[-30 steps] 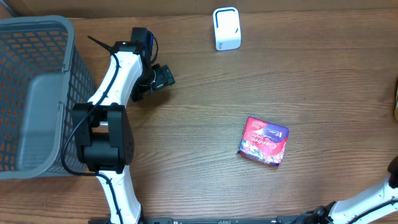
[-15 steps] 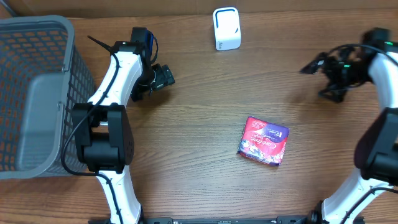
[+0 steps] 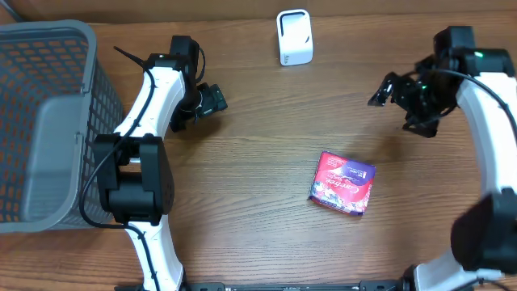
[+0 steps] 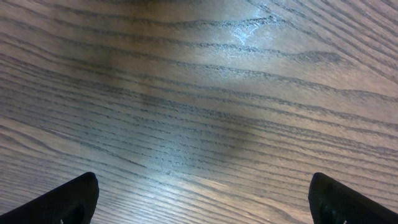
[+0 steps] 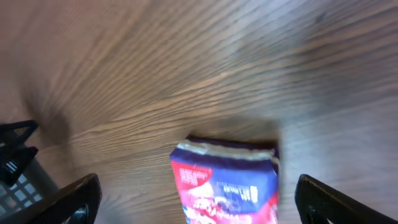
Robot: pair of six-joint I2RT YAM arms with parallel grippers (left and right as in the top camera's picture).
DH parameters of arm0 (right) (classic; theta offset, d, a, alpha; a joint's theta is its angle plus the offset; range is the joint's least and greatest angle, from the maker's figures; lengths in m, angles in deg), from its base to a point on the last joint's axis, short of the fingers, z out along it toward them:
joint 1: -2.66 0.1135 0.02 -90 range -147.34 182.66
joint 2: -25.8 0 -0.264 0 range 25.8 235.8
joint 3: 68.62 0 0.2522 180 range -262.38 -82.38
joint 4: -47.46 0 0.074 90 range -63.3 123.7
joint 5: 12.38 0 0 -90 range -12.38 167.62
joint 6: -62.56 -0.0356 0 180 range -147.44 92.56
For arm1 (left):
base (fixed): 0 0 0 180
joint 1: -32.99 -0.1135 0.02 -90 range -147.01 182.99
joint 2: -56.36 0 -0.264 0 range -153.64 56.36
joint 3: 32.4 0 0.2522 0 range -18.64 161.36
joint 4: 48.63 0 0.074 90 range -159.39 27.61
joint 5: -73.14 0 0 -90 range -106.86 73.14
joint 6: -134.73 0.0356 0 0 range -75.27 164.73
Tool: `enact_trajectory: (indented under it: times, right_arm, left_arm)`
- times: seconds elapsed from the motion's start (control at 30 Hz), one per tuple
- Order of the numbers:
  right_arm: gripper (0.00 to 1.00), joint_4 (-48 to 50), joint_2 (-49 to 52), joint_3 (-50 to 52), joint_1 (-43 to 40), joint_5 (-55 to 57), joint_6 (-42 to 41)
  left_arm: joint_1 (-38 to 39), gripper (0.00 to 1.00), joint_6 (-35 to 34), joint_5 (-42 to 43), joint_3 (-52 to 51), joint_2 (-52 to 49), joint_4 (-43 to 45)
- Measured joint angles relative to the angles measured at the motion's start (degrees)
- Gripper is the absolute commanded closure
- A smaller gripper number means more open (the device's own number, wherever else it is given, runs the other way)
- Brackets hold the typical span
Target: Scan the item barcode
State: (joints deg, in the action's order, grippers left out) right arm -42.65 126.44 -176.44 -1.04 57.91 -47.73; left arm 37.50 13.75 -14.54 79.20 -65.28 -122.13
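The item is a red and purple packet of Carefree liners lying flat on the wooden table, right of centre. A white scanner [image 3: 294, 36] stands at the table's far edge. My right gripper [image 3: 400, 109] hovers open above the table, up and to the right of the packet. In the right wrist view the packet [image 5: 227, 186] lies blurred below and between the wide-spread fingers [image 5: 74, 202], not touched. My left gripper [image 3: 214, 100] is open at the far left, near the basket. In the left wrist view only bare wood shows between its fingertips [image 4: 74, 196].
A grey mesh basket [image 3: 48, 121] fills the left edge of the table, and a corner of it [image 5: 15, 186] shows in the right wrist view. The left arm's base [image 3: 133, 182] stands beside the basket. The table's far edge runs just behind the scanner.
My right arm has come in from the right edge and swung left toward the packet, staying open. The left arm and the packet have not moved.
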Motion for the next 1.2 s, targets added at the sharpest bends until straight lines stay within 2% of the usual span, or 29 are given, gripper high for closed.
enact_trajectory:
  times: [0.2, 0.43, 0.6, 0.73, 0.93, 1.07, 1.2]
  right_arm:
    - [0.0, -0.63, -11.8, 2.38, 0.04, 5.64, -0.61]
    - [0.0, 6.64, -22.62, 16.7, -0.02, 10.47, -1.57]
    - [0.0, 11.56, -24.87, 24.98, -1.22, 15.13, -4.55]
    - [0.0, 12.68, -24.72, 25.81, -5.97, 15.87, -6.16]
    - [0.0, 13.38, -24.72, 25.81, -18.86, 16.33, -7.15]
    - [0.0, 12.76, -24.72, 25.81, -24.37, 16.74, -8.0]
    - [0.0, 13.22, -24.72, 25.81, -25.83, 16.76, -9.07]
  left_arm:
    - [0.0, 0.0, 0.0, 0.02, 0.0, 0.0, -0.04]
    - [0.0, 0.0, 0.0, 0.02, 0.0, 0.0, -0.04]
    - [0.0, 0.0, 0.0, 0.02, 0.0, 0.0, -0.02]
    - [0.0, 0.0, 0.0, 0.0, 0.0, 0.0, -0.02]
    - [0.0, 0.0, 0.0, 0.02, 0.0, 0.0, 1.36]
    - [0.0, 0.0, -0.09, 0.72, 0.0, 0.0, 3.02]
    - [0.0, 0.0, -0.85, 9.55, 0.0, 0.0, 0.92]
